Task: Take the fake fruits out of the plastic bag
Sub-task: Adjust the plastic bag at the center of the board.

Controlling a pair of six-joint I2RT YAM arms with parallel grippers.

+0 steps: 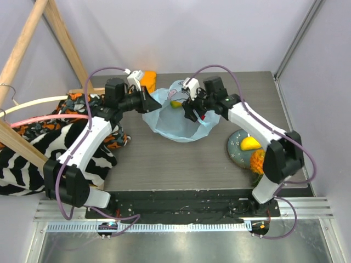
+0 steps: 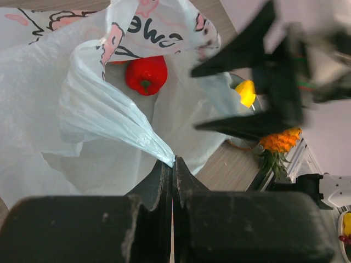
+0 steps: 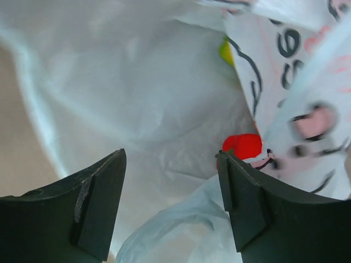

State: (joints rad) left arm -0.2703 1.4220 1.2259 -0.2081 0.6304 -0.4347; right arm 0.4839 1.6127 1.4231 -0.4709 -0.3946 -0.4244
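I see left jaws clamped on plastic bag (image 1: 175, 129) rim; right jaws apart at its mouth, red fruit (image 3: 242, 146) just ahead, stem end facing left jaws

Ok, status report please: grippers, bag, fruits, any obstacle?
Left gripper shut on plastic bag rim. Right gripper open at bag mouth. Red fruit inside, bag fold partly covering it. Pineapple, yellow piece already out.

Lilac walls (image 1: 219, 33); grey wood-grain table (image 1: 175, 167); wooden frame (image 1: 24, 39).
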